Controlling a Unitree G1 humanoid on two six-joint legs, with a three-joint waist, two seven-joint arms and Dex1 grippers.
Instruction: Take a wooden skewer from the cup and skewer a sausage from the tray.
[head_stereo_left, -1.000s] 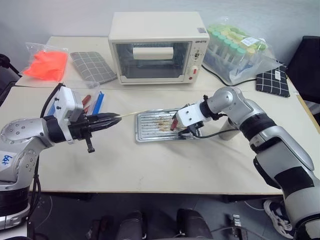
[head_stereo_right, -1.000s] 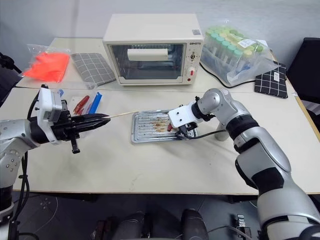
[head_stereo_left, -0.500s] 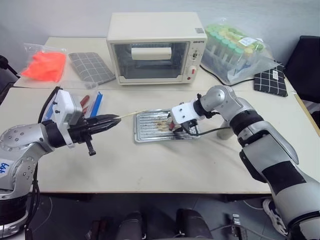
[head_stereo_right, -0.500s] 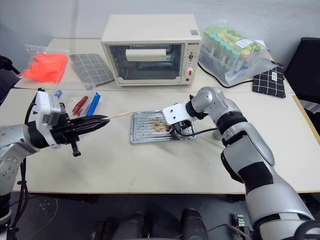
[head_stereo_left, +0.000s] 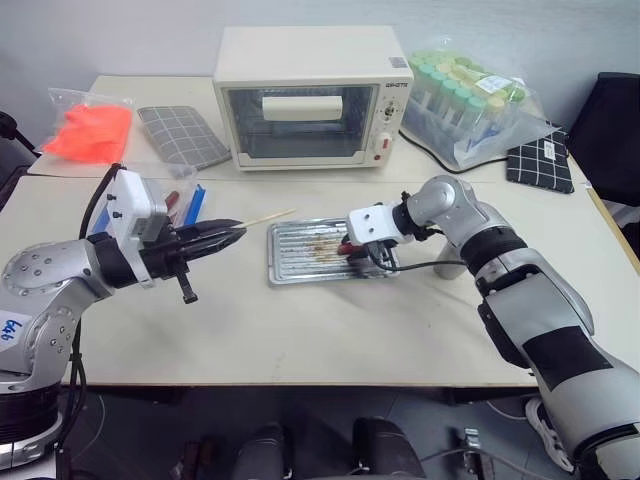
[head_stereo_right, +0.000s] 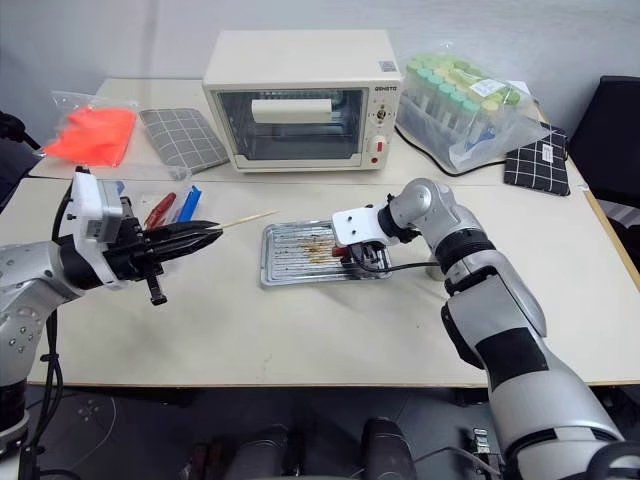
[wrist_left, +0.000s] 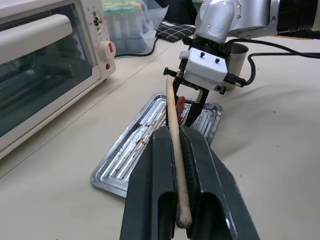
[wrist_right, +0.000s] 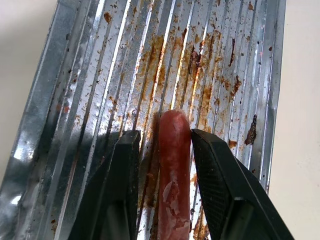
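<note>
We've got the left gripper (head_stereo_left: 225, 236) pressed together on the wooden skewer (head_stereo_left: 268, 217), pinching the butt end so most of the stick pokes out free, roughly level, aimed toward 3 o'clock at the tray (head_stereo_left: 290, 262). That leaves us a long bare tip to drive into meat.

Right gripper (wrist_right: 163, 145) sits over the tray's 3 o'clock end, angled down, its fingers (wrist_right: 214, 165) straddling the sausage (wrist_right: 174, 150) lengthwise. Right wrist view: one finger looks to be touching the sausage, a thin gap on the other side, so it's closing but we can't tell whether it's clamped yet. The sausage lies along the tray ribs, one rounded end sticking out past the fingertips; our read is that this exposed end is the target for the skewer point.

Cup (wrist_left: 239, 52) stands on the counter (head_stereo_left: 330, 330) just past the tray at 3 o'clock, behind the right arm; can't tell what's left in it.

Skewer tip hangs just past the tray's 9 o'clock rim, well apart from the sausage. Judgement: grab not confirmed, piercing not started. Risk we see: greasy sausage squirting out endwise under push, so we want a firm side clamp and an axial approach.
</note>
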